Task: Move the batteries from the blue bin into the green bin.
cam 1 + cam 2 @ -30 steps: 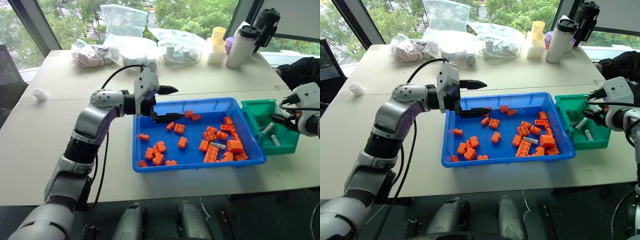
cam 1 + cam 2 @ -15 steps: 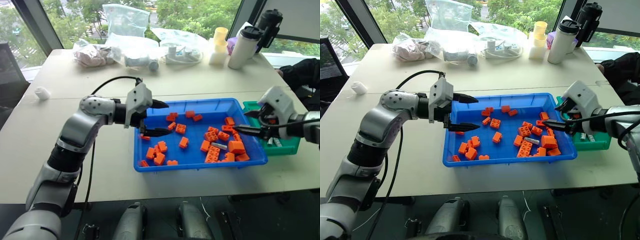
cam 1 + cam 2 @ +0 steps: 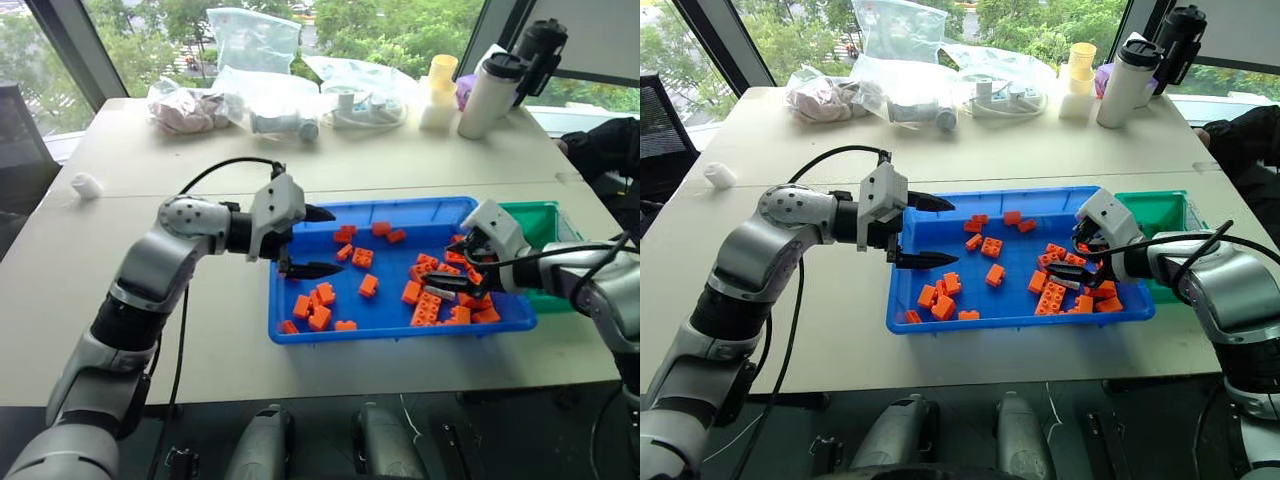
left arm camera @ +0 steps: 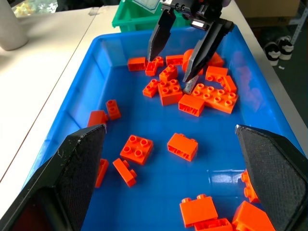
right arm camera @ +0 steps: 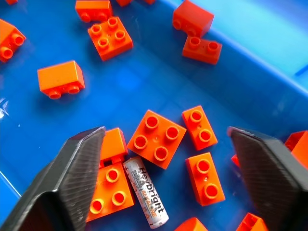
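Right claw (image 3: 448, 281): fingers spread wide, poised over a battery (image 5: 146, 198) lying among orange bricks (image 5: 156, 139).
Left claw (image 3: 318, 241): spread too, above the blue bin (image 3: 330, 334), left end.
Green bin (image 3: 548, 226): on the desk (image 3: 230, 350), touching the blue bin's right side.

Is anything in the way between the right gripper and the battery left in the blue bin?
Nothing lies over the battery, and the right gripper hangs open above it. But orange bricks crowd it in the blue bin: one brick lies against its side, so a finger may hit that brick.
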Robot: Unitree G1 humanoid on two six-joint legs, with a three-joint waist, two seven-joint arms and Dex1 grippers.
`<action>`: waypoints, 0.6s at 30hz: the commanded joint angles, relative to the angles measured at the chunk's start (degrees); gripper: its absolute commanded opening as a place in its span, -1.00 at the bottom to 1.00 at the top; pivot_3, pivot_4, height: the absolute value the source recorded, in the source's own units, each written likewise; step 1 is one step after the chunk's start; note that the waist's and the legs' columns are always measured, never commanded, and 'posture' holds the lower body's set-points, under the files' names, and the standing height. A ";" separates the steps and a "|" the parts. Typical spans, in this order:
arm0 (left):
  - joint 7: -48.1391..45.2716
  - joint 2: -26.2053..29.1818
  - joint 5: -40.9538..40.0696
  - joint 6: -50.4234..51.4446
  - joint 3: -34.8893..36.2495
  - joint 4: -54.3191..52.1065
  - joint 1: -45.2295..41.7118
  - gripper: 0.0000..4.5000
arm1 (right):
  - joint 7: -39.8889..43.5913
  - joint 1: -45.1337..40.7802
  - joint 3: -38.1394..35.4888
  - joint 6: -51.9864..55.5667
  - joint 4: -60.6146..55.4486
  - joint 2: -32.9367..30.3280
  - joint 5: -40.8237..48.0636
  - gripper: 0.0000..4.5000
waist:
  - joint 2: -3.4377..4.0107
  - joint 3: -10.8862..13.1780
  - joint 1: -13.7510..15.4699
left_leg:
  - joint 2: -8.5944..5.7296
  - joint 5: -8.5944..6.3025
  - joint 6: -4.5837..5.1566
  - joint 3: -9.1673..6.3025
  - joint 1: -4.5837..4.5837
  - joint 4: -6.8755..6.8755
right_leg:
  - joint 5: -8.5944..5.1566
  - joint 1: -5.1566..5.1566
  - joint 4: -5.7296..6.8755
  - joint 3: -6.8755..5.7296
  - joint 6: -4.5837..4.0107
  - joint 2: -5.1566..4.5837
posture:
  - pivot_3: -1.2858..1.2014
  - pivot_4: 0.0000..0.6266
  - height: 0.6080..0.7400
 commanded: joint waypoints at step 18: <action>0.23 -0.77 0.71 -0.38 -0.39 -1.30 -0.85 1.00 | 20.51 -3.40 10.54 -26.27 9.83 -7.49 -11.14 0.97 | 0.00 0.00 -0.58 | 0.06 0.00 0.00 0.01 0.04 0.00 | 0.00 0.00 0.02 -0.01 0.00 0.07 | 0.03 -0.52 1.00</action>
